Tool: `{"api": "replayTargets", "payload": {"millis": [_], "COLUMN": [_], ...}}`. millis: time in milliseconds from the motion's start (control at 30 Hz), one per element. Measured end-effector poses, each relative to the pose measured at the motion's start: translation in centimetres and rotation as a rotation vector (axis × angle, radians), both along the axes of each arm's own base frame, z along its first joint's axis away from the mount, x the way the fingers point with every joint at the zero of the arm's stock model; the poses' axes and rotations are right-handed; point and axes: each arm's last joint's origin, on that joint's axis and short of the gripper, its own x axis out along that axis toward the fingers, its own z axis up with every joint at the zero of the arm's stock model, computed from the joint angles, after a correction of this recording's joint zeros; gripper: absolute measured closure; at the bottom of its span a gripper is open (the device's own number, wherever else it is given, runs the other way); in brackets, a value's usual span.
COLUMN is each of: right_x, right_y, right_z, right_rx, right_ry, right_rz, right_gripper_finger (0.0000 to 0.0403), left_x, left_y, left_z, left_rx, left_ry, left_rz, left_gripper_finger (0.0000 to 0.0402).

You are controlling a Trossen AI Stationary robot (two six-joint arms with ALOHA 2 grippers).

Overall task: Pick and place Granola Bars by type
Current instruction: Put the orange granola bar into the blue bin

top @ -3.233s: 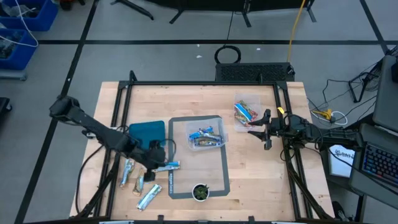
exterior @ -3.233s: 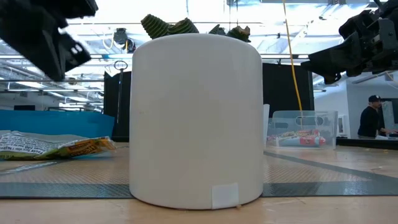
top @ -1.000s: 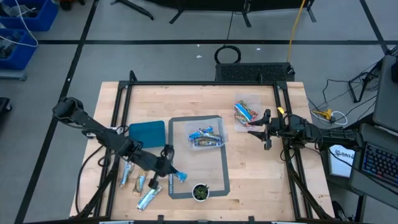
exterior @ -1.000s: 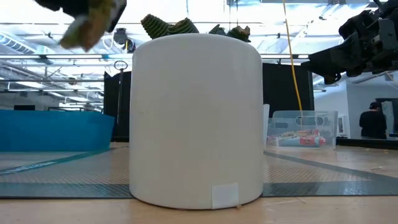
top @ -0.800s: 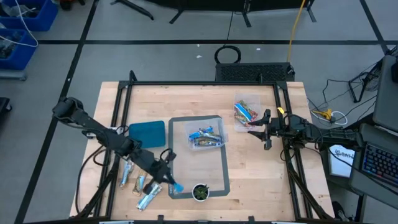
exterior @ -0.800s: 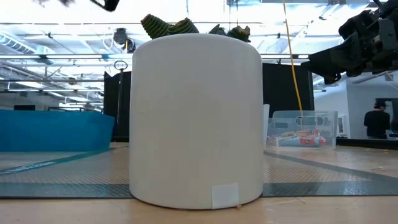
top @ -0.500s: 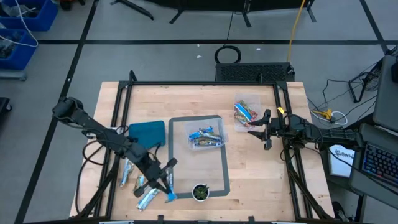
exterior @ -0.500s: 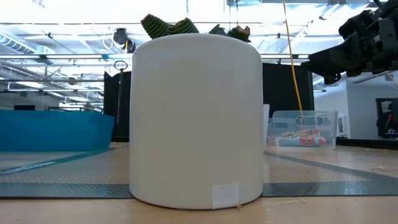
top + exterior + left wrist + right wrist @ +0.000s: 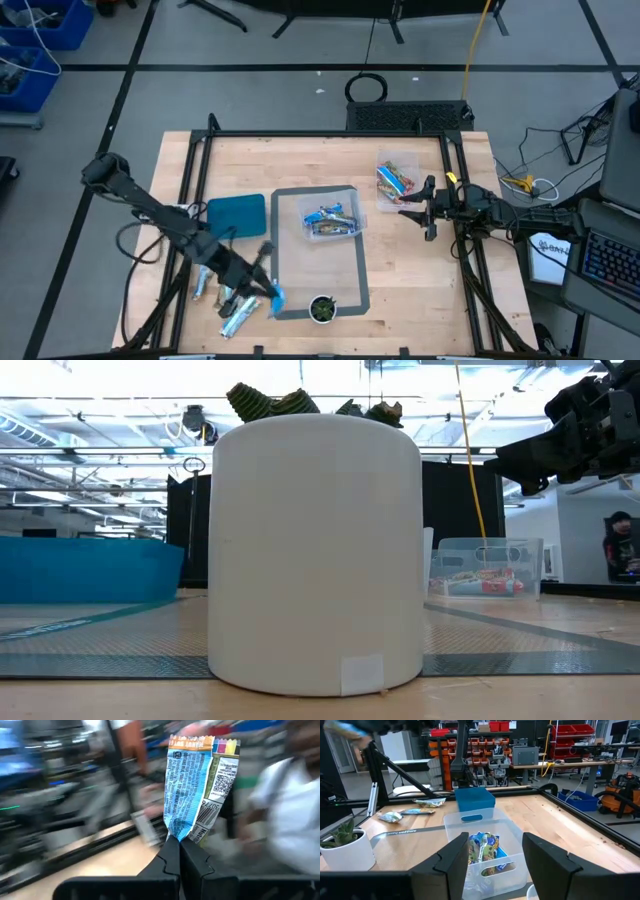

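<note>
My left gripper hangs over the near-left part of the table, shut on a blue granola bar with an orange end. Three more bars lie flat on the wood just left of it. A clear bin on the grey mat holds blue bars. A second clear bin toward the far right holds orange-red bars. My right gripper waits open beside that second bin, above the table. The low view shows nothing of my left gripper. My left gripper pinches the blue bar between its two fingers by one crimped end. The rest of the wrapper stands out beyond the fingertips. The bar is lifted clear of the table.
A white pot with a small green plant stands at the mat's near edge, close to the right of my left gripper. A teal bin lies to the left of the centre bin. A black frame rail borders the table.
My left gripper, shut on the blue bar, has swung from over the mat's left edge toward the table's near-left, turning as it went. It now hangs by the bars lying on the wood. The bar has come up off the table with it.
</note>
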Motion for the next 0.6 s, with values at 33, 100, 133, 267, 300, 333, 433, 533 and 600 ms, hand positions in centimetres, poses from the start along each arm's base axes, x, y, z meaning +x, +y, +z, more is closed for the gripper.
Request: {"api": "replayTargets", "payload": {"millis": [33,100,133,267,300,333,433,533,600], "right_x": [0.0,0.0,0.0,0.0,0.0,0.0,0.0,0.0,0.0], "right_y": [0.0,0.0,0.0,0.0,0.0,0.0,0.0,0.0,0.0], "right_z": [0.0,0.0,0.0,0.0,0.0,0.0,0.0,0.0,0.0], "right_rx": [0.0,0.0,0.0,0.0,0.0,0.0,0.0,0.0,0.0], "right_ry": [0.0,0.0,0.0,0.0,0.0,-0.001,-0.001,0.0,-0.001], "right_rz": [0.0,0.0,0.0,0.0,0.0,0.0,0.0,0.0,0.0], "right_gripper_finger": [0.0227,0.0227,0.0227,0.0227,0.0227,0.0227,0.0227,0.0227,0.0227], "left_x": [-0.6,-1.7,-2.3,-5.1,-5.7,-6.2,-7.8,-8.9,-9.5], "left_y": [0.2,0.8,1.2,3.6,4.4,5.2,7.5,9.4,10.3], "left_z": [0.3,0.6,0.7,0.0,-0.6,-1.1,-3.0,-5.0,-6.2], "left_rx": [0.016,0.03,0.034,-0.011,-0.037,-0.068,-0.146,-0.22,-0.239], "left_ry": [-0.003,-0.025,-0.038,-0.066,-0.075,-0.09,-0.139,-0.202,-0.228], "left_rz": [0.064,0.169,0.207,0.341,0.383,0.42,0.484,0.507,0.524], "left_gripper_finger": [0.04,0.04,0.04,0.04,0.04,0.04,0.0401,0.0401,0.0401]}}
